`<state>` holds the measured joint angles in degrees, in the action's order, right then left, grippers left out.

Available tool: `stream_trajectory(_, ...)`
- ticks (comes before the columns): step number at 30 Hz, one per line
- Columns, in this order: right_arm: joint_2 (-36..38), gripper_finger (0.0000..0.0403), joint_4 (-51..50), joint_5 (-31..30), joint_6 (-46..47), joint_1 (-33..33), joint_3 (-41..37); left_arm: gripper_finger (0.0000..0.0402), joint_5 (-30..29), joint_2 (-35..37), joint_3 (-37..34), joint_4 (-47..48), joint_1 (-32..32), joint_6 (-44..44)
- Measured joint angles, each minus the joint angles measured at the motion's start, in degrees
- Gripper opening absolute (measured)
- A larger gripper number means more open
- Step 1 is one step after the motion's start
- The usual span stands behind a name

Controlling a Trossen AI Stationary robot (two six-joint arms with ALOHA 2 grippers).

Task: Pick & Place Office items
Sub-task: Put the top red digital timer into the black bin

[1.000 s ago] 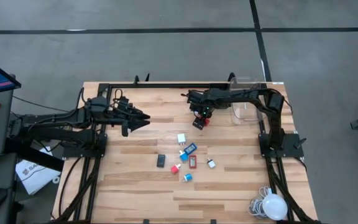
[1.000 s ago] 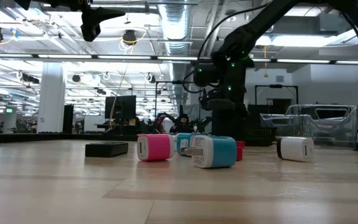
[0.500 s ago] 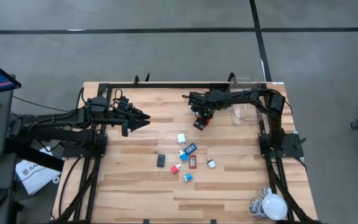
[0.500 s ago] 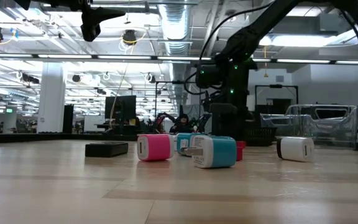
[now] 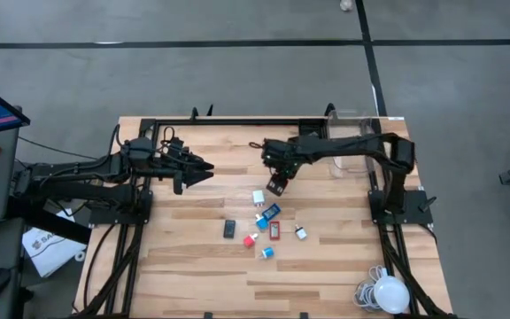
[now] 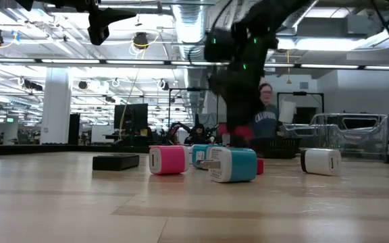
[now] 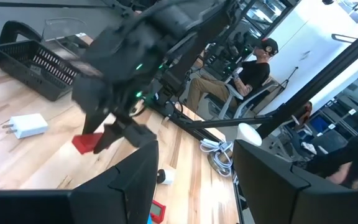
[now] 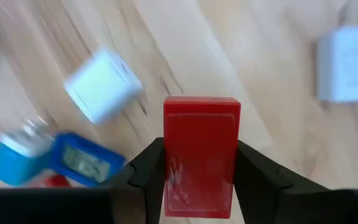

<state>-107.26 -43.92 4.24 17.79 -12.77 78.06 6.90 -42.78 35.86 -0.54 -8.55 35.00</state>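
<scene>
— How far along is the sorting?

— The right tool (image 8: 199, 180) is clenched on a flat red rectangular block (image 8: 201, 155), lifted clear of the wooden table (image 5: 184, 257). A white cube plug (image 5: 258, 197), blue pieces and a small black block (image 5: 229, 229) lie clustered mid-table, unsorted.

— And the left tool (image 5: 204, 167)?

— It hovers half-parted and empty, well apart from them.

— Room to move?

— Plenty of bare wood around the cluster; a clear plastic bin (image 5: 348, 155) sits near the far right edge.
</scene>
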Motion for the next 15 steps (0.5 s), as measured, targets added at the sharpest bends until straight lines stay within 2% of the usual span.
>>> stream_trajectory(6,4.15,0.0147,-0.7,-1.08,6.5,3.66,4.72,0.0204,-0.25,-0.02,-0.02,-1.25,0.01,-0.02)
stream_trajectory(8,5.16,0.0147,-1.3,-3.53,8.2,3.47,5.48,0.0204,-0.97,-0.01,-0.02,-1.31,0.01,-0.06)
stream_trajectory(15,10.68,0.0147,-8.12,-10.42,9.28,-3.24,7.35,0.0204,-1.44,-0.02,-0.02,-1.7,-0.01,-0.13)
